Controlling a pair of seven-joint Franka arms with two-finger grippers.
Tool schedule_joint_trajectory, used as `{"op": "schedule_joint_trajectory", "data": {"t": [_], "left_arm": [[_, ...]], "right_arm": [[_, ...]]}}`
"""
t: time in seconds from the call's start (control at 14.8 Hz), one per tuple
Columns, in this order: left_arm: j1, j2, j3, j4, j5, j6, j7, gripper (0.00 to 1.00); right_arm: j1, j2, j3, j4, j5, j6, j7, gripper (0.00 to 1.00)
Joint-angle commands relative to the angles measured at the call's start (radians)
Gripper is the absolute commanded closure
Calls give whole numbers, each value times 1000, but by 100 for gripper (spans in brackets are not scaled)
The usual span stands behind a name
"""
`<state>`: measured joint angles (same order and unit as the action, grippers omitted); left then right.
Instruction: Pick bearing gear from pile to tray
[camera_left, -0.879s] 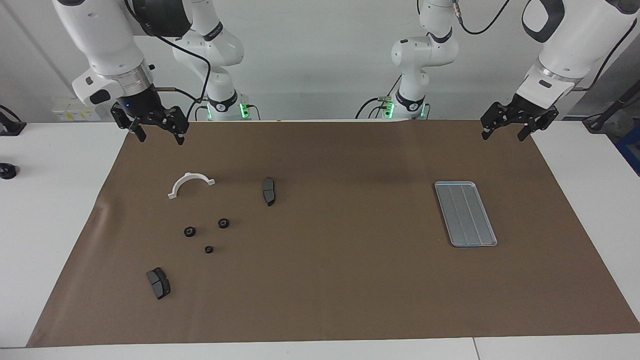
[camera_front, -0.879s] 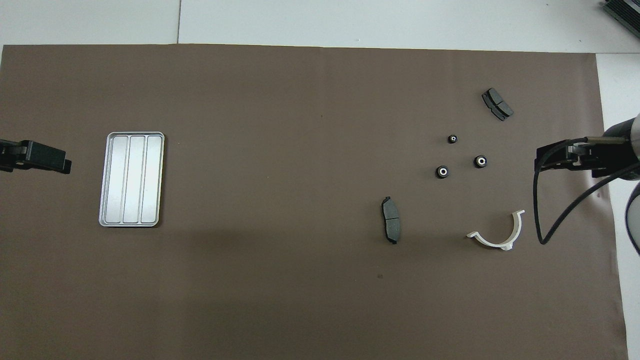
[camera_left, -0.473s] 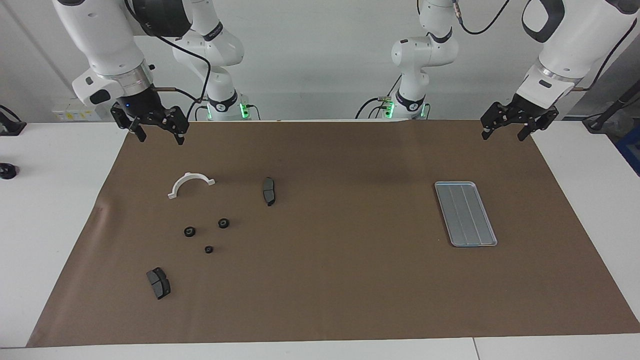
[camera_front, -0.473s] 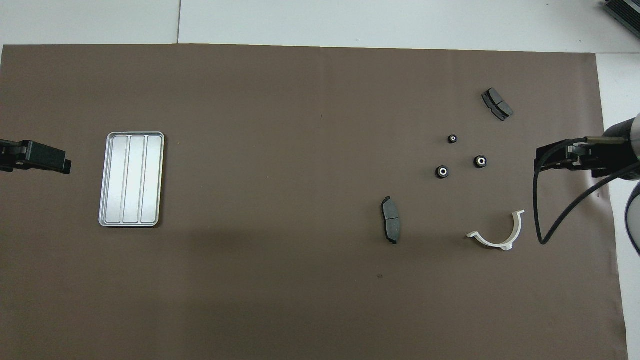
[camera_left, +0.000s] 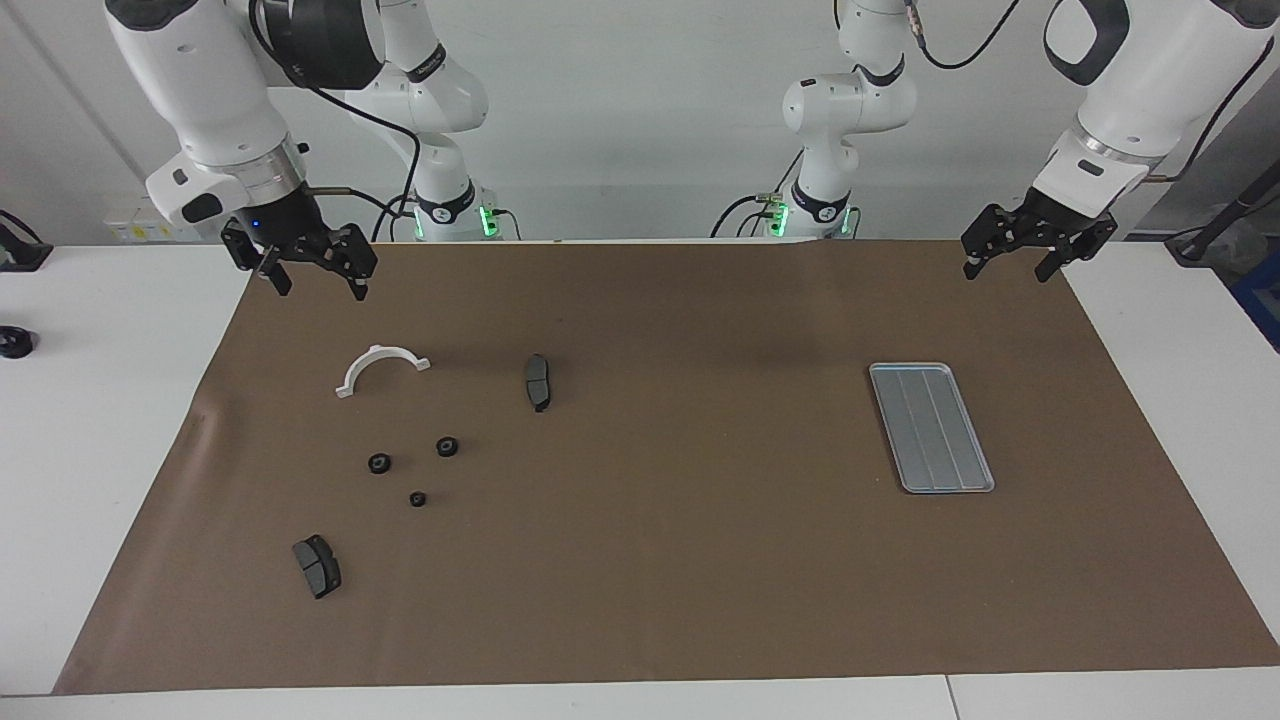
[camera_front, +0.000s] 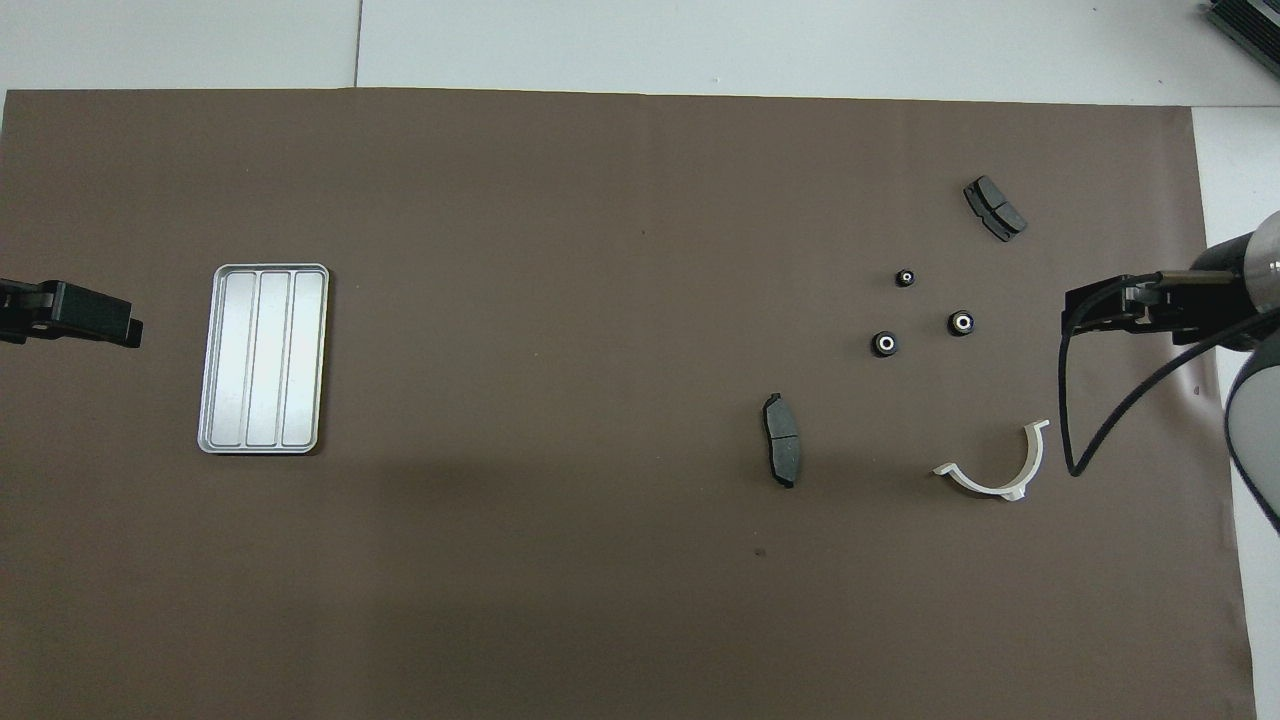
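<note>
Right gripper (camera_left: 313, 279): hanging in the upper left of the facing view, over the mat's corner nearest the robots, its fingers spread apart and holding nothing; in the overhead view (camera_front: 1095, 308) it is showing at the right edge.
Left gripper (camera_left: 1008, 264): hanging in the upper right of the facing view, over the mat's edge nearest the robots, fingers spread and empty; in the overhead view (camera_front: 120, 322) it is poking in at the left edge. This arm is waiting.
Gears: three small black round ones are lying loose on the brown mat (camera_left: 680, 560) in the left half of the facing view, one (camera_left: 447, 446), a second (camera_left: 379, 463) beside it, and the smallest (camera_left: 417, 499) lower in the frame.
White half-ring bracket (camera_left: 380, 368): lying above the gears in the facing view, below the right gripper.
Brake pads: one (camera_left: 538, 382) is lying just left of centre, another (camera_left: 317, 566) sitting in the lower left.
Tray (camera_left: 931, 427): sitting flat in the right half of the facing view, well apart from the scattered parts, its ribbed floor showing bare; in the overhead view (camera_front: 264, 358) it is lying at the left.
</note>
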<state>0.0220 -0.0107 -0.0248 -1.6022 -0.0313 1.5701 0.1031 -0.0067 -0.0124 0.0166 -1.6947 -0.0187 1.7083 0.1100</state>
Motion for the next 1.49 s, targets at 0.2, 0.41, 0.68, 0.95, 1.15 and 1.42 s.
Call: {"op": "schedule_joint_trajectory", "data": {"t": [0.2, 0.41, 0.68, 0.95, 1.15, 1.42], "left_arm": [[12, -25, -7, -24, 13, -1, 7, 0], [10, -25, -7, -24, 13, -1, 7, 0], [12, -25, -7, -24, 13, -1, 7, 0], [12, -25, -7, -24, 13, -1, 7, 0], [12, -25, -7, -24, 13, -1, 7, 0], [12, -25, -7, -24, 13, -1, 7, 0]], "right_arm": [[-2, 225, 8, 1, 8, 279, -43, 0], [-1, 302, 11, -35, 9, 413, -56, 0], [20, 367, 13, -105, 8, 568, -56, 0], [54, 451, 11, -97, 2, 668, -50, 0], [51, 466, 11, -97, -6, 700, -55, 10], [54, 485, 10, -100, -20, 700, -65, 40]]}}
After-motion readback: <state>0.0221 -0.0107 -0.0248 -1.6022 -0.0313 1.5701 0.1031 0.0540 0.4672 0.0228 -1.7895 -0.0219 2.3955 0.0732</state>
